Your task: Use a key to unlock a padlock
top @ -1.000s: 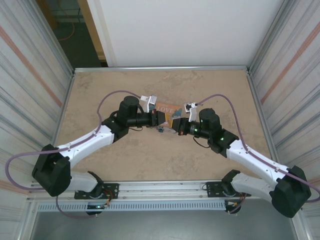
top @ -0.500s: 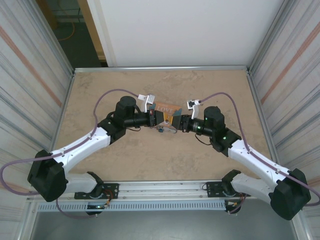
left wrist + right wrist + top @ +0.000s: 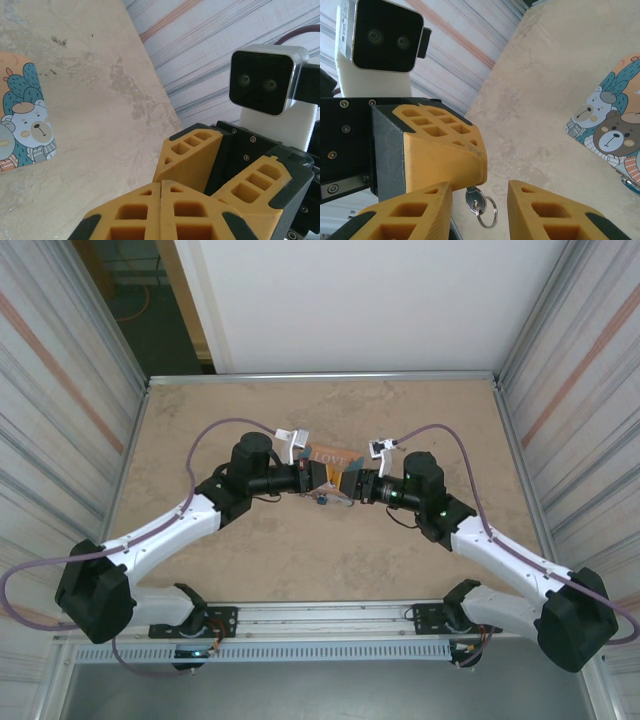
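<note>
My left gripper (image 3: 322,484) is shut at the middle of the table. The small blue padlock (image 3: 322,502) peeks out just below its fingertips in the top view. In the right wrist view the silvery key (image 3: 476,199) with its split ring (image 3: 489,213) sticks out of the seam of the left gripper's shut orange fingers (image 3: 445,155). My right gripper (image 3: 480,184) faces it, open, its two fingers standing either side of the key without touching it. In the left wrist view my left gripper (image 3: 161,186) is shut tight, and the padlock and key are hidden behind its fingers.
The orange-and-blue picture box with cartoon bears (image 3: 335,457) lies flat on the table just behind both grippers, also seen as the box (image 3: 22,117) and the box (image 3: 610,125). Corrugated walls (image 3: 70,420) enclose the tan table (image 3: 250,570) on both sides.
My right gripper has opened and let go of the key, which stays sticking out of the left gripper. Both arms shifted slightly; the right wrist has turned.
</note>
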Robot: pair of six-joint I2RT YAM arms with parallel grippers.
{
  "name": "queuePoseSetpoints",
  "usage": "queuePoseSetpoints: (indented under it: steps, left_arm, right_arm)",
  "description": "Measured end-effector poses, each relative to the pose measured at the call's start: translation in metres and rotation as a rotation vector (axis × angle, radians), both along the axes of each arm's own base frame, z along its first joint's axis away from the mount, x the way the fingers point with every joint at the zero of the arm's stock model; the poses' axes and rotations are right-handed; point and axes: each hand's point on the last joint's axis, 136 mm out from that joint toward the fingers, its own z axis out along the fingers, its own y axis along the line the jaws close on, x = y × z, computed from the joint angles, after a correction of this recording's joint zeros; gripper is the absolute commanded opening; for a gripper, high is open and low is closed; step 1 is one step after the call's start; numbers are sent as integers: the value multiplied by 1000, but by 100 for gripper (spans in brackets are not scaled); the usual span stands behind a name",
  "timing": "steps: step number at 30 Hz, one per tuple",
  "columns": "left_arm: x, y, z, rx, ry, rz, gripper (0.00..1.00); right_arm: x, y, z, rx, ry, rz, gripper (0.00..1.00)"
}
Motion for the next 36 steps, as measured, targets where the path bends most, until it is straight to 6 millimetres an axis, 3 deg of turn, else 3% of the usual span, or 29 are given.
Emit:
queuePoseSetpoints:
  steps: [23, 36]
  left_arm:
    - [2, 2, -3, 12, 6, 17, 0]
    - [2, 2, -3, 12, 6, 18, 0]
  right_arm:
    - [-7, -4, -7, 7, 26, -2, 35]
    - [-3, 5, -19, 0, 52, 15, 31]
